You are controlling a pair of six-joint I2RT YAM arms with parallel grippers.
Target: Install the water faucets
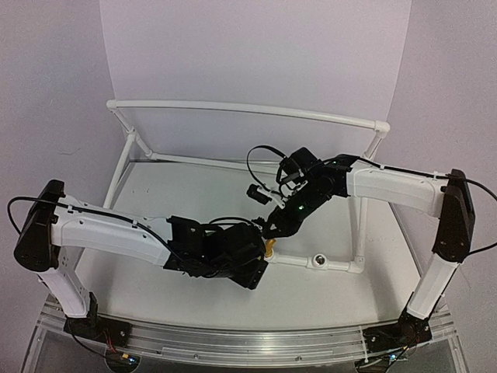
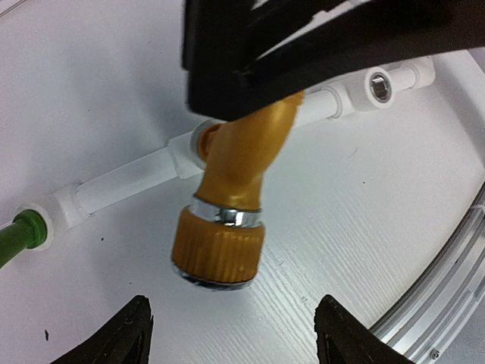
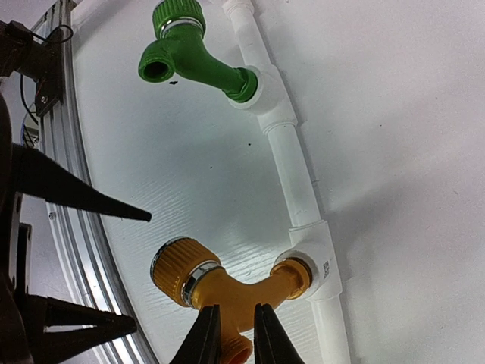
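The brass-gold faucet (image 3: 227, 284) sits in a tee socket of the white pipe frame (image 3: 292, 167); it also shows in the left wrist view (image 2: 231, 182) and the top view (image 1: 269, 247). My right gripper (image 3: 231, 318) is shut on its body, coming from above in the top view (image 1: 273, 231). The green faucet (image 3: 189, 57) sits in the neighbouring socket, and its stem shows at the left edge of the left wrist view (image 2: 17, 235). My left gripper (image 2: 235, 334) is open and empty, just short of the gold faucet's knurled cap. I cannot pick out the dark grey faucet for certain.
An empty round socket (image 2: 379, 85) lies further along the front pipe (image 1: 318, 261). The pipe frame's raised back rail (image 1: 248, 109) and side pipes fence the white board. The aluminium table edge (image 3: 72, 205) runs close by. A small dark object (image 1: 255, 192) shows beside the right wrist.
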